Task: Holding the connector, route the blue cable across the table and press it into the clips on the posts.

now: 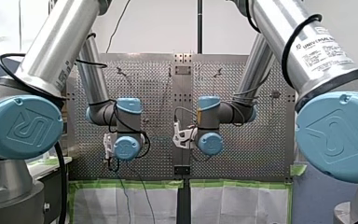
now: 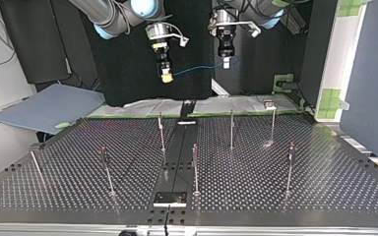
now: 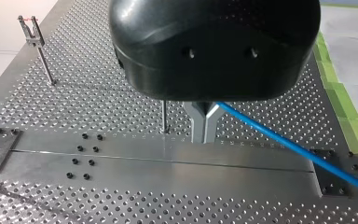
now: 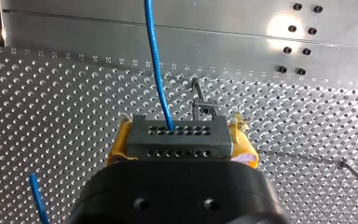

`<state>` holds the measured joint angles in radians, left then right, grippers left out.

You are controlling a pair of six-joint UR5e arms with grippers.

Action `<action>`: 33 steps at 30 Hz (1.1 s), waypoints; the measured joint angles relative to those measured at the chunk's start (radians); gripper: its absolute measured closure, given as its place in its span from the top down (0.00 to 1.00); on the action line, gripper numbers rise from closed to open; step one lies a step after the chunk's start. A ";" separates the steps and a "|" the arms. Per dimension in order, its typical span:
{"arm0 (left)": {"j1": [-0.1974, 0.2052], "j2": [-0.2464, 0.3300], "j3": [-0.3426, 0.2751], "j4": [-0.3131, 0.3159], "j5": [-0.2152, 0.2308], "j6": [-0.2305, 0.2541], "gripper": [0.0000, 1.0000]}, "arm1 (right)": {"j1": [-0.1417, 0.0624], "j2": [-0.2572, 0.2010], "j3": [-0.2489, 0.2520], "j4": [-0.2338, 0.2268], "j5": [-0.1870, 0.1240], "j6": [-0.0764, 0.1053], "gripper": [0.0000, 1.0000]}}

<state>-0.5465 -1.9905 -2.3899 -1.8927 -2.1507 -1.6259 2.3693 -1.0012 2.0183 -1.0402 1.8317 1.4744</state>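
Routing barely begun: aloft, my right gripper (image 2: 166, 73) clamps the grey perforated connector block (image 4: 176, 136) in yellow pads (image 4: 116, 148); my left gripper (image 3: 204, 133) closes metal fingers (image 3: 197, 125) around the thin blue cable (image 3: 284, 140). Next, likely: descend to the slim metal posts (image 2: 231, 129).

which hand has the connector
My right hand: the grey connector is clamped between its yellow pads, while my left hand only holds the blue cable.
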 joint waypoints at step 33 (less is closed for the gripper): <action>0.004 -0.019 -0.051 0.022 -0.025 0.023 0.01 | -0.006 0.061 -0.031 0.061 0.001 -0.022 0.00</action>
<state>-0.5422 -2.0096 -2.4405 -1.8707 -2.1753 -1.6034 2.3634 -0.9405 1.9874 -0.9796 1.8331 1.4522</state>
